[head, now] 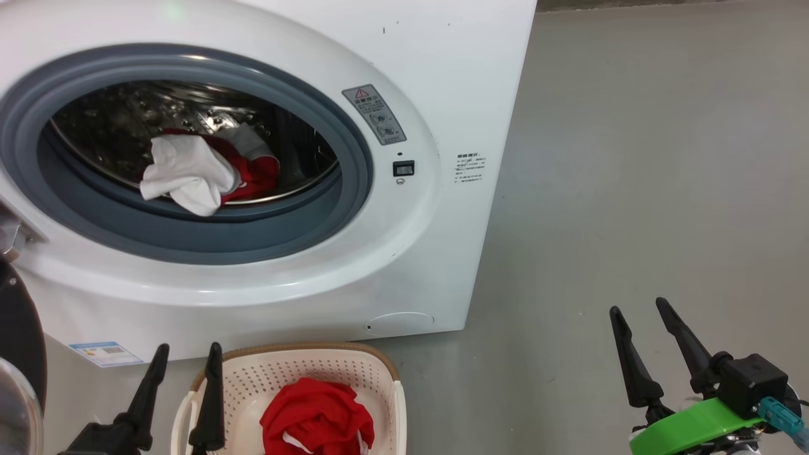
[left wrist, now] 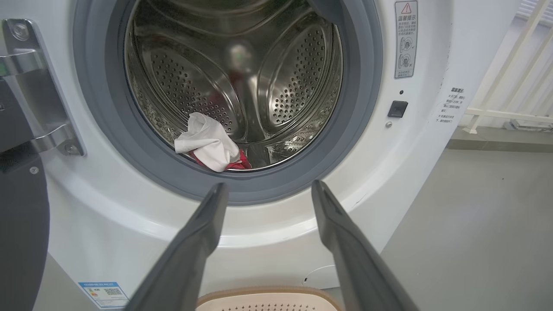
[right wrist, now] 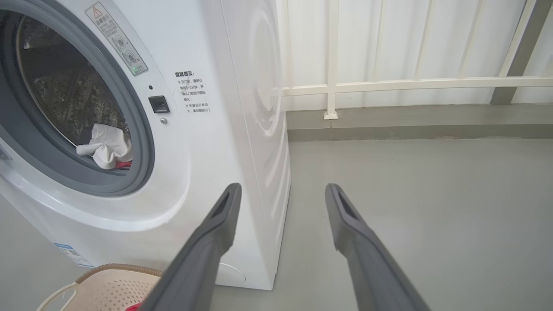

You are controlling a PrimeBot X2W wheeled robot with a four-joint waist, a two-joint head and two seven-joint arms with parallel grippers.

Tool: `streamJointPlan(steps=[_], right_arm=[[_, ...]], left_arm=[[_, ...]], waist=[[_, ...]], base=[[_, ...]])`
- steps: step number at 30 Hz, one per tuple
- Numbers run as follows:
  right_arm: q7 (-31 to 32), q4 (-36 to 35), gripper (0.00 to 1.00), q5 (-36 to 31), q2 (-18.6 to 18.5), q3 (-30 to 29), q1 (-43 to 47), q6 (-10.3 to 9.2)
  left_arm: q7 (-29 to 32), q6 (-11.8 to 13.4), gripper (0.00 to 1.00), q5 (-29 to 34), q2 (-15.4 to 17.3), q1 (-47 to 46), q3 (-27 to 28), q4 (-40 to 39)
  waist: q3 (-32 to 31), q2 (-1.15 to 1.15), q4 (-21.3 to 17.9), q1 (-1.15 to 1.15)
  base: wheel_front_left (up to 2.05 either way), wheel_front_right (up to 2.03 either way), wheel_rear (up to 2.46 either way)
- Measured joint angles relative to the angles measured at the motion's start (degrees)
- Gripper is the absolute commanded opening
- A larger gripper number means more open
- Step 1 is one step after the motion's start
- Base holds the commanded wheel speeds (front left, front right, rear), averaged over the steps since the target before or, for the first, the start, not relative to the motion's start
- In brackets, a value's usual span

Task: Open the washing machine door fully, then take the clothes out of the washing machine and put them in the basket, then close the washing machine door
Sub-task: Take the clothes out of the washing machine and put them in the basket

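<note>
The white washing machine stands with its drum exposed; its door hangs swung out at the far left edge, black rim and glass partly seen. White and red clothes lie at the drum's front lip, also in the left wrist view as clothes and in the right wrist view as clothes. The cream basket sits on the floor below the machine with a red garment inside. My left gripper is open over the basket's left side, empty. Out to the right, over bare floor, my right gripper is also open and empty.
Grey floor stretches to the right of the machine. A white railing runs behind it. The door hinge bracket juts out at the opening's left. The basket rim lies well below my left fingers.
</note>
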Motion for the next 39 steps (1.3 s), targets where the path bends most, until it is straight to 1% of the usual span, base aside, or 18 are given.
streamJointPlan(steps=[16, 20, 25, 31, 34, 39], right_arm=[[0.0, -0.4, 1.0, 0.0, 0.1, -0.7, 0.3, 0.0], [0.0, -0.6, 1.0, 0.0, 0.3, -0.8, 0.2, 0.0], [0.0, -0.8, 1.0, -0.1, 0.8, -0.7, -0.2, 0.0], [0.0, -0.9, 1.0, -0.1, 1.0, 0.1, -2.9, 0.0], [0.0, -0.9, 1.0, -0.1, 1.1, 0.6, -4.1, 0.0], [0.0, -0.7, 1.0, -0.1, 1.4, 0.9, -5.3, 0.0]], left_arm=[[0.0, 0.0, 1.0, 0.0, -0.2, 0.3, 0.0, -1.4], [0.0, 0.0, 1.0, 0.0, -0.2, -0.1, -0.3, -0.6], [0.0, 0.0, 1.0, 0.8, -0.4, -4.5, -0.3, 4.3], [0.0, 0.1, 1.0, 3.8, -0.3, -13.5, -0.4, 10.5], [0.0, 1.2, 1.0, 6.0, 0.3, -17.9, -0.8, 14.3], [0.0, 3.6, 1.0, 11.3, 3.2, -24.9, -2.8, 20.8]], waist=[[0.7, 0.0, -0.2, 0.0], [1.5, 0.0, -0.2, 0.0], [3.4, 0.0, -0.1, 0.0], [6.7, 0.0, -0.4, 0.0], [8.4, 0.0, -0.8, 0.0], [10.4, 0.0, -1.6, 0.0]], base=[[0.0, 0.0, 0.0], [0.0, 0.0, 0.0], [0.0, 0.0, 0.0], [0.0, 0.0, 0.0], [0.0, 0.0, 0.0], [0.0, 0.0, 0.0]])
